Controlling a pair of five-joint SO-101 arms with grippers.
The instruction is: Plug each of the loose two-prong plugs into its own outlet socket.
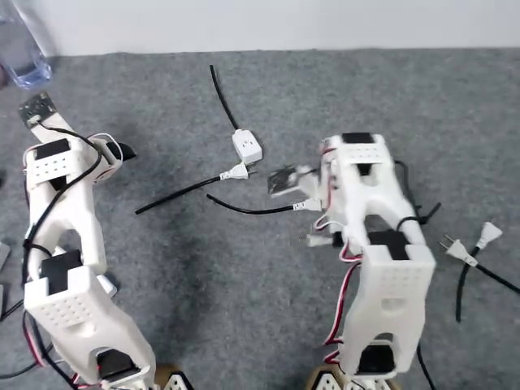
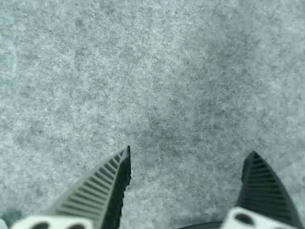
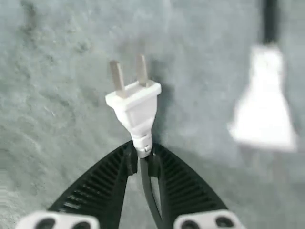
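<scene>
Now right gripper [image 3: 141, 160] clamps white plastic two-prong plug [image 3: 133, 102] by its neck, prongs aimed away from it, white cord end far-right, off-axis.

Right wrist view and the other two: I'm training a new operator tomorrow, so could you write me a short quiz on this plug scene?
1. True or false: the left gripper is shut on a plug.
2. Multiple choice: what does the right gripper hold?
A. nothing
B. the white plug, gripped just behind its body
C. a screwdriver
3. Short answer: in the high view, what colour is the cord running from the outlet socket?

Key: 1 false; 2 B; 3 black.
</scene>
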